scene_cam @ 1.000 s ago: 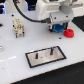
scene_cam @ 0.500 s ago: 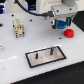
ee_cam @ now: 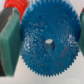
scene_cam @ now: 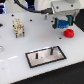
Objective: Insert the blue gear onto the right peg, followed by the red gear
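The blue gear (scene_cam: 62, 23) hangs in my gripper (scene_cam: 61, 23), lifted above the table at the exterior view's right. In the wrist view the blue gear (ee_cam: 49, 44) fills the frame, clamped between my two green fingers (ee_cam: 8, 40), its centre hole visible. The red gear (scene_cam: 69, 33) lies flat on the table just below and to the right of my gripper; its edge shows in the wrist view (ee_cam: 15, 5). The black-bordered white plate (scene_cam: 39, 60) lies nearer the front, with the right peg (scene_cam: 51, 50) standing on it, well apart from my gripper.
A small beige and white fixture (scene_cam: 18, 27) stands at the exterior view's left. The robot's base and black cabling (scene_cam: 35, 4) are at the back. The white table (scene_cam: 15, 55) ends at a front edge below the plate.
My gripper has risen with the blue gear in it, off the table beside the red gear. The red gear and the plate have not moved.
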